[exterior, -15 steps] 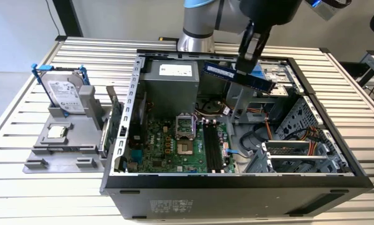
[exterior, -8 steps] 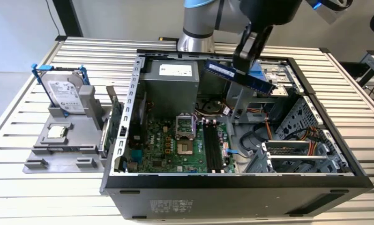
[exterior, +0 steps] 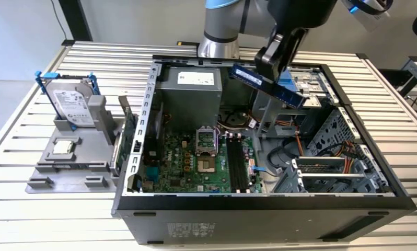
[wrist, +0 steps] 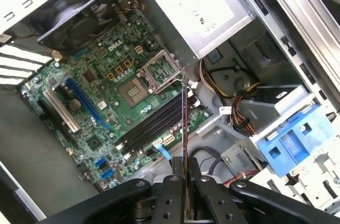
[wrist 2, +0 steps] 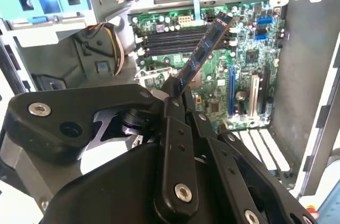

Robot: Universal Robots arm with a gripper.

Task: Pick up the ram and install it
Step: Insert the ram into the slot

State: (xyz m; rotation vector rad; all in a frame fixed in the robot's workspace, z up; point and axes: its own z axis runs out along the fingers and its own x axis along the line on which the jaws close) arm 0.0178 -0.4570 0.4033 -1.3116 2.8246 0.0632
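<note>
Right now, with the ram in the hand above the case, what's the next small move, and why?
Probably ease down toward the black slots: the hand grips the ram, which hangs tilted, well above the motherboard.

gripped middle of ram [wrist: 184, 120] partly hidden inside pincer [wrist: 185, 166], arm [exterior: 222, 23] cut off at exterior view's top

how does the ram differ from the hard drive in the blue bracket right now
Shape: the ram is a thin, narrow blue stick; the hard drive is a broad silver slab.
Support: the ram is clamped in the gripper above the open case, tilted; the hard drive stands upright on a grey stand outside the case, at the exterior view's left.
Shared: neither is mounted in the case.
</note>
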